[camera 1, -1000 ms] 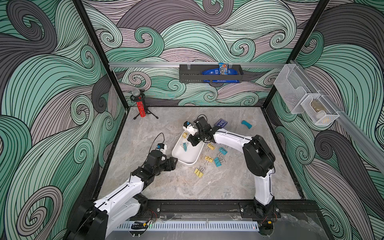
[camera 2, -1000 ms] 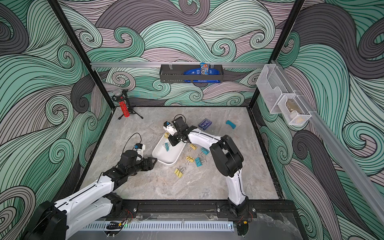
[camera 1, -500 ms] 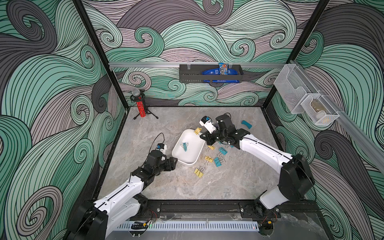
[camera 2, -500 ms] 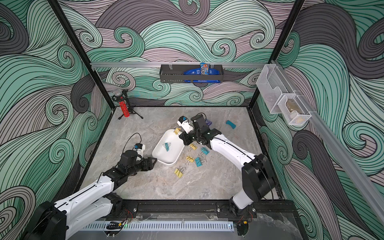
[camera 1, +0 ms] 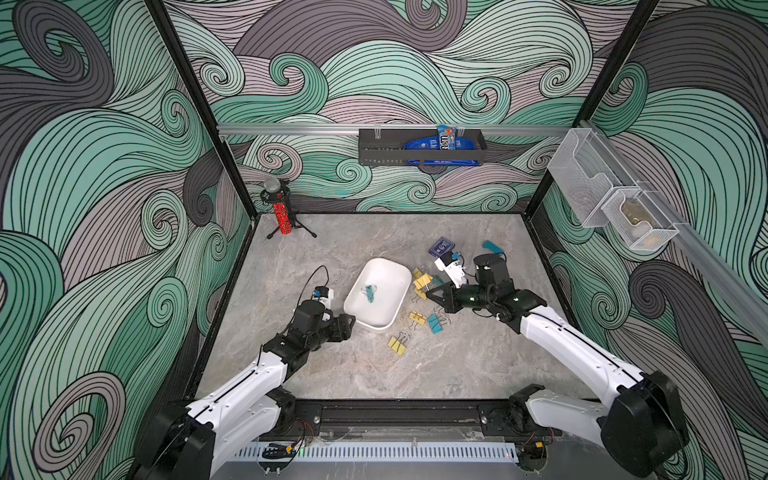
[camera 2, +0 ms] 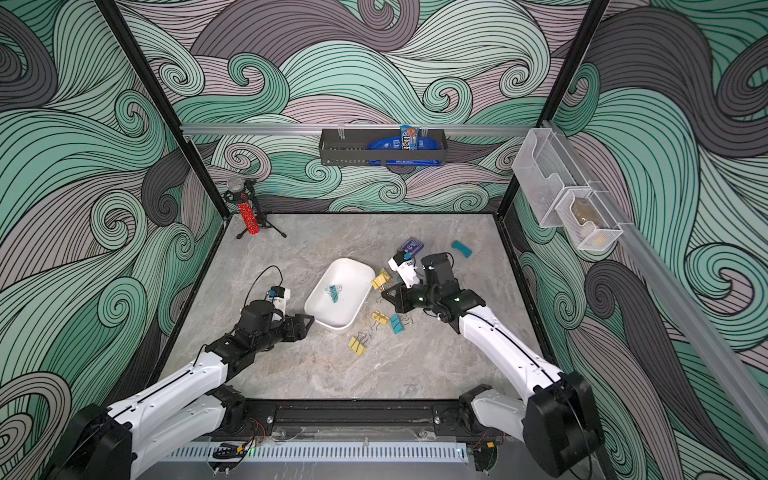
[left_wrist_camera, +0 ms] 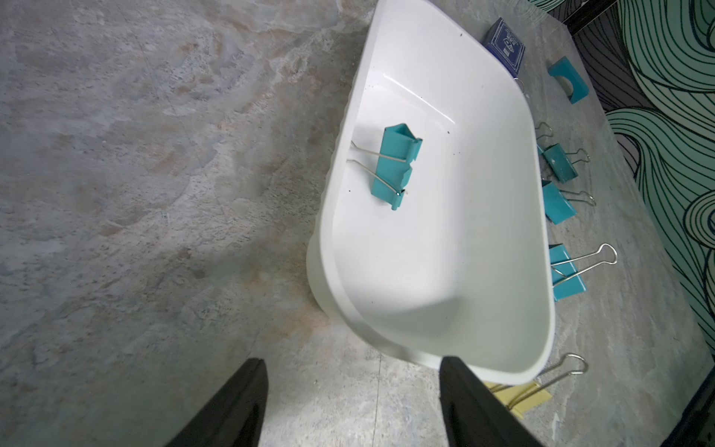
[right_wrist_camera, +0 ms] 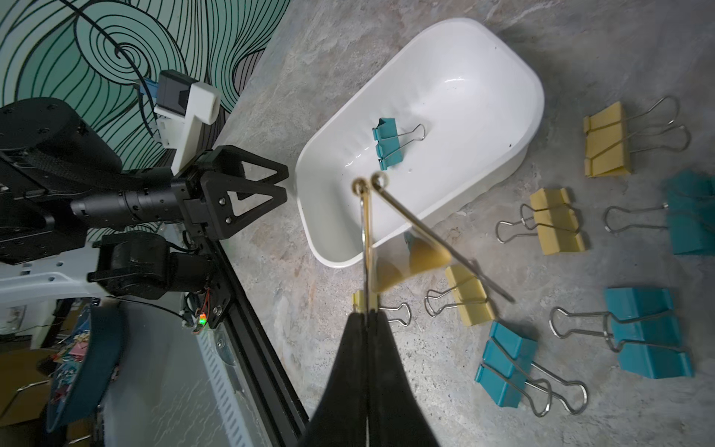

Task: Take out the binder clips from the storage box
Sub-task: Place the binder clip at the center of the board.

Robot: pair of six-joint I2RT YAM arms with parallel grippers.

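The white storage box (camera 1: 386, 278) (camera 2: 345, 270) lies mid-table with one teal binder clip (camera 1: 369, 293) (left_wrist_camera: 394, 166) (right_wrist_camera: 389, 143) inside. My right gripper (camera 1: 430, 296) (right_wrist_camera: 365, 315) hovers just right of the box, shut on the wire handle of a yellow binder clip (right_wrist_camera: 425, 257) that hangs above the table. Several more teal and yellow binder clips (camera 1: 434, 324) (right_wrist_camera: 557, 220) lie on the table right of the box. My left gripper (camera 1: 351, 322) (left_wrist_camera: 352, 360) is open at the box's near left corner, with bare floor between its fingers and one finger against the rim.
A dark-blue card box (camera 1: 442, 247) and a curved teal piece (camera 1: 492, 246) lie behind the right arm. A red microphone on a tripod (camera 1: 282, 216) stands at the back left. A black basket (camera 1: 419, 147) hangs on the back wall, mesh baskets (camera 1: 615, 199) on the right wall.
My right gripper has swung from over the box's far end to its right side, toward the front, carrying the yellow clip. The left arm and the box have not moved.
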